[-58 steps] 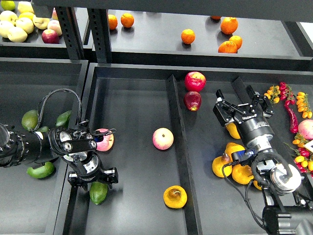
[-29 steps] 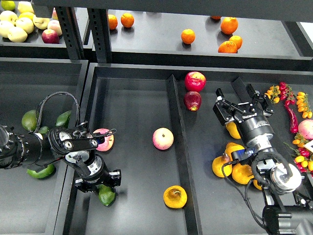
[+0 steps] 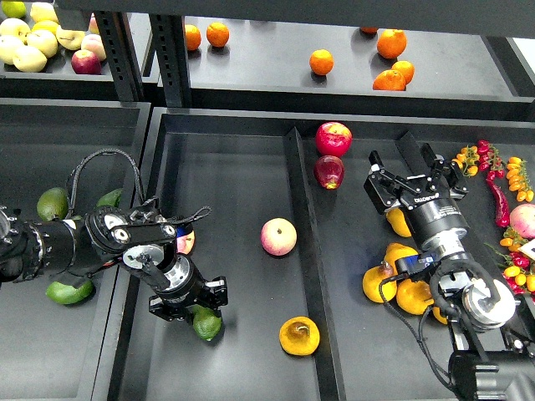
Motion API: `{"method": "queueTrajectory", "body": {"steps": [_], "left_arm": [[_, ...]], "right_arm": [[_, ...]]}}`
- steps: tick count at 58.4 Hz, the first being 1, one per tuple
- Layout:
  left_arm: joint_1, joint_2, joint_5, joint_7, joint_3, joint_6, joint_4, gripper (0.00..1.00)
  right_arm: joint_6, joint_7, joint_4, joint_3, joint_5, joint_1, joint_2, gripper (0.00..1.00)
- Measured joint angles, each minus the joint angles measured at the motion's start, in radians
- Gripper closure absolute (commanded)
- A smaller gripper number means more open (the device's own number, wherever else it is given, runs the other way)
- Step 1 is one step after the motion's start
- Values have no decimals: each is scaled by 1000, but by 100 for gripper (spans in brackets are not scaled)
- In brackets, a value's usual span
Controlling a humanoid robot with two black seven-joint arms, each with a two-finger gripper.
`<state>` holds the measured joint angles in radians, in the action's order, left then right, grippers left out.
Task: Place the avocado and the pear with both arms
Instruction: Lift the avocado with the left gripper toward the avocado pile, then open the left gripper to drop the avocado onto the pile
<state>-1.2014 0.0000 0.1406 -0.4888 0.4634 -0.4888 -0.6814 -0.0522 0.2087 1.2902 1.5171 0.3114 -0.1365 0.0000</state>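
the left gripper (image 3: 201, 311) is clamped on the avocado (image 3: 207, 323) low at seven o'clock, the pear (image 3: 299, 336) just at its three o'clock, so the glossy fruit may roll on release; right gripper (image 3: 405, 175) splayed, empty.

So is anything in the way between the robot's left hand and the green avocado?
No, nothing visible is in the way. The left gripper is right at the avocado, which pokes out just below its fingers in the middle tray. The nearest other fruits, the pear and a pink apple, sit off to the side.
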Motion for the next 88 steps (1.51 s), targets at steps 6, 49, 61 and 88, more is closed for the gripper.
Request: {"method": "queueTrajectory", "body": {"steps": [6,49,61,88], "left_arm": [[-16,10,1,0,-21,0,0,90],[-106,317,6,0,-164,0,28,88],[-106,372,7,0,-168,0,91,88],[-42,394,8,0,-174,0,226,86]], "right_arm": [[-1,0,0,0,0,0,0,1],[-34,12,5,-31,0,8,0,1],[-63,20,14,-33,1,-21,0,1],[-52,18,15,25,-2,-96,0,1]]}}
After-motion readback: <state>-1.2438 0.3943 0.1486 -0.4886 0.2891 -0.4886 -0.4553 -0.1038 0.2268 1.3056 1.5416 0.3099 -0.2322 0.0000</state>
